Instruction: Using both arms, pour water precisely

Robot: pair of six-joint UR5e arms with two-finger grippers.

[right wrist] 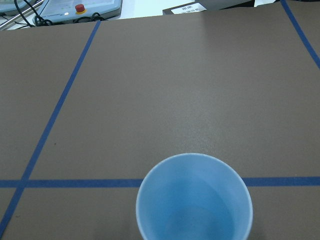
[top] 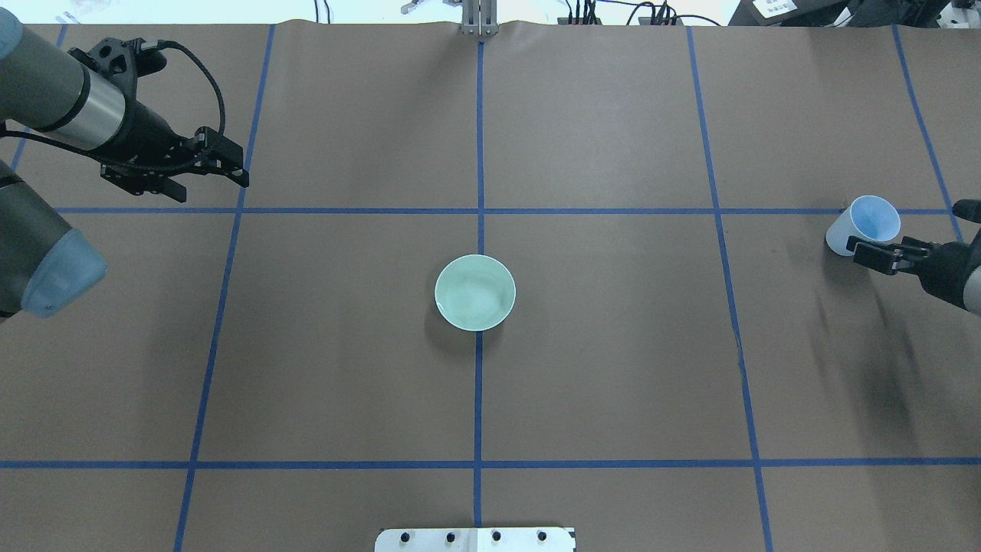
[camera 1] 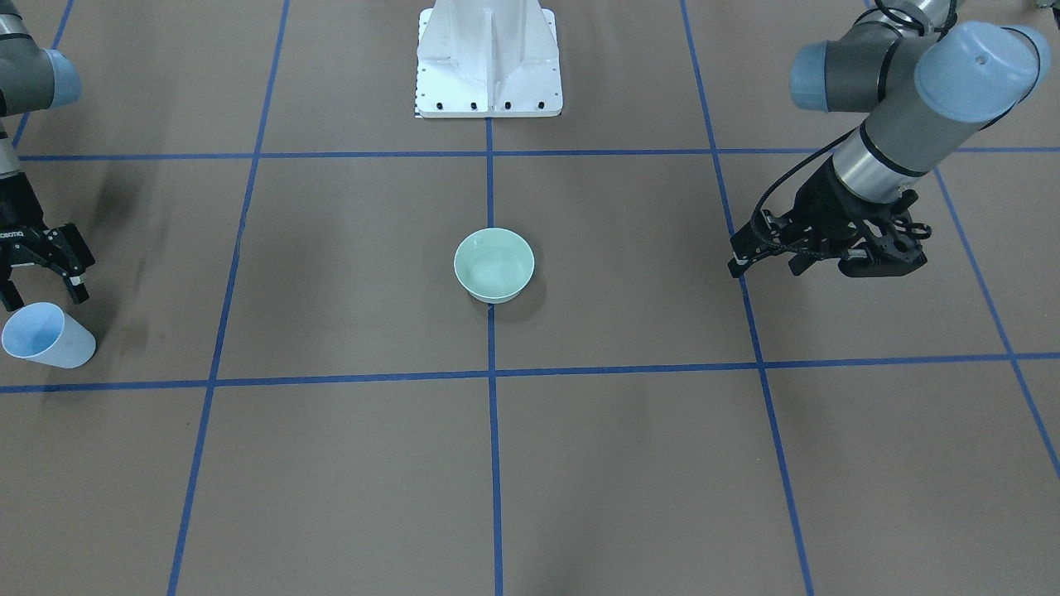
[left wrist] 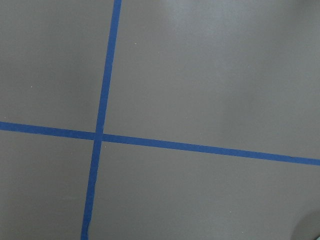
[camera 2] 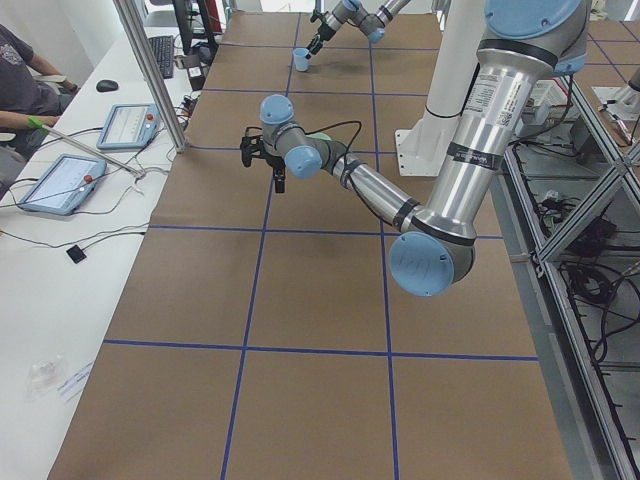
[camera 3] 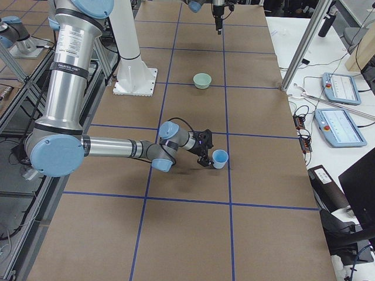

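A pale blue cup (camera 1: 47, 335) stands upright near the table's end on my right side, and also shows in the overhead view (top: 864, 224). My right gripper (camera 1: 41, 288) is open just behind it, its fingers apart from the cup. The right wrist view looks into the cup (right wrist: 194, 200); only a faint sheen at its bottom hints at water. A pale green bowl (camera 1: 493, 266) sits at the table's centre (top: 475, 292). My left gripper (top: 234, 165) (camera 1: 744, 244) hovers open and holds nothing over a tape line, far from the bowl.
Blue tape lines (top: 480, 153) divide the brown table into squares. The white pedestal (camera 1: 489, 62) stands behind the bowl. A person (camera 2: 20, 80) sits beside tablets (camera 2: 60, 182) along the operators' side. Open brown surface surrounds the bowl.
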